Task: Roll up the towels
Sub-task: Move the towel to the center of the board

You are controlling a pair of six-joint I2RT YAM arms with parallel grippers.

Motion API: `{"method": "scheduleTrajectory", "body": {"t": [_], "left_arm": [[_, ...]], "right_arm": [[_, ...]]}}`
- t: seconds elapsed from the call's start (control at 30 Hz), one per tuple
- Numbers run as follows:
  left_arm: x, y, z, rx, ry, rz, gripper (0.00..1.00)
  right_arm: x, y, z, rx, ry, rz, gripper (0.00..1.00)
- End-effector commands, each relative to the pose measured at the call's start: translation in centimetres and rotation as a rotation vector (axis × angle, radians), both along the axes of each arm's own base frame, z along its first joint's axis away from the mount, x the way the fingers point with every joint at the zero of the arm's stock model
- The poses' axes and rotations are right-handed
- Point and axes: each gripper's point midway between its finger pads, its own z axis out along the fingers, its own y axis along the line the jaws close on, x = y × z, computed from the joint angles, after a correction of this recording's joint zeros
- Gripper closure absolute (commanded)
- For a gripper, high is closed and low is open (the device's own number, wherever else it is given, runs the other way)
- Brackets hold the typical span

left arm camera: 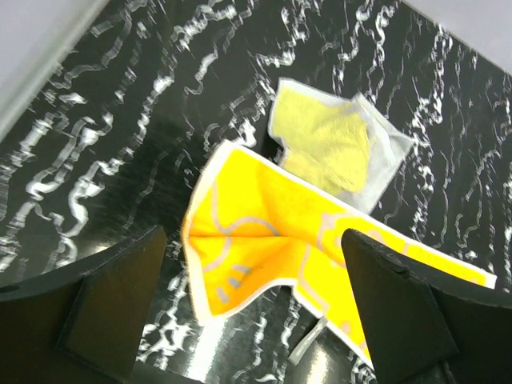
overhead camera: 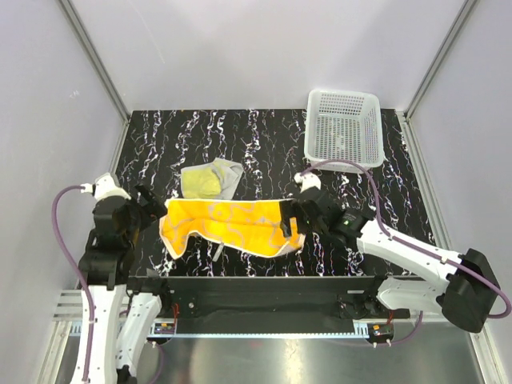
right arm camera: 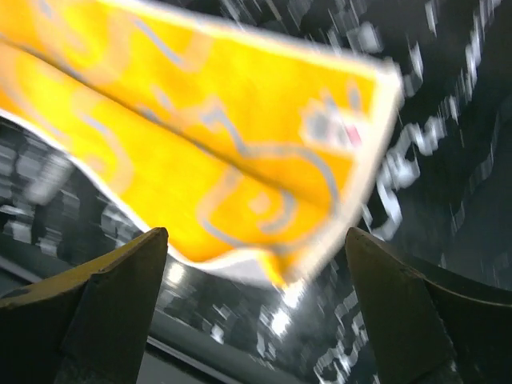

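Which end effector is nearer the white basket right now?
Right. The right end effector sits at the orange towel's right end, diagonally in front of the basket; the left end effector sits at the towel's left end, much farther off.

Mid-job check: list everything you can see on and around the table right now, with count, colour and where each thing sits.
orange towel: one, orange with white squiggles, spread out near the table's front edge between the two arms
yellow towel: one, yellow with grey-white reverse, crumpled just behind the orange towel's left part
basket: one, white perforated plastic, far right corner of the table
table: one, black with white marbling, under everything
cables: two, purple, one running along each arm
left pincer: one, black, open, at the orange towel's left end
right pincer: one, black, open, at the orange towel's right end
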Motion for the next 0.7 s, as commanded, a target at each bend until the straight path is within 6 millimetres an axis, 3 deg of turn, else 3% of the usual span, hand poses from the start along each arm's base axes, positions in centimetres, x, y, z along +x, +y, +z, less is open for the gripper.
{"method": "scheduleTrajectory", "body": {"t": [0.0,0.13,0.2,0.37,0.4,0.47,0.5,0.53,0.6,0.67], "left_arm": [[1.7,-2.0,-0.8,-0.118,0.022,-0.047,0.01],[2.2,-2.4,-4.0,-0.155,0.117,-0.015,0.01],[2.3,-1.5,-5.1,-0.125,0.203,0.033,0.01],[3.0,-1.0,-7.7,-0.088,0.379,0.034,0.01],[3.3,-1.9,-8.4,-0.123,0.412,-0.013,0.01],[3.5,-1.3,-9.4,-0.18,0.438,-0.009,0.01],[3.6,-2.8,-10.1,-0.285,0.468,-0.087,0.01],[3.6,-1.9,-10.6,-0.36,0.474,-0.056,0.03],[3.4,-3.2,-11.6,-0.507,0.511,-0.111,0.12],[3.0,-3.4,-12.2,-0.553,0.533,-0.093,0.12]], "right_arm": [[-0.3,-2.3,-1.6,-0.005,0.041,-0.157,0.0],[-0.1,-1.6,-0.8,0.0,0.061,-0.155,0.0],[0.2,-2.1,-0.5,-0.023,0.072,-0.197,0.0],[-0.7,-3.5,-2.6,-0.083,0.214,-0.338,0.0],[-1.7,-3.3,-3.4,-0.076,0.266,-0.324,0.0],[-2.6,-2.8,-4.3,-0.024,0.325,-0.33,0.0],[-3.6,-2.1,-5.4,0.018,0.377,-0.3,0.0],[-4.0,-1.8,-5.7,0.047,0.4,-0.292,0.0],[-4.9,-1.1,-6.5,0.113,0.451,-0.275,0.0],[-5.2,-1.0,-6.8,0.126,0.471,-0.273,0.0]]}}
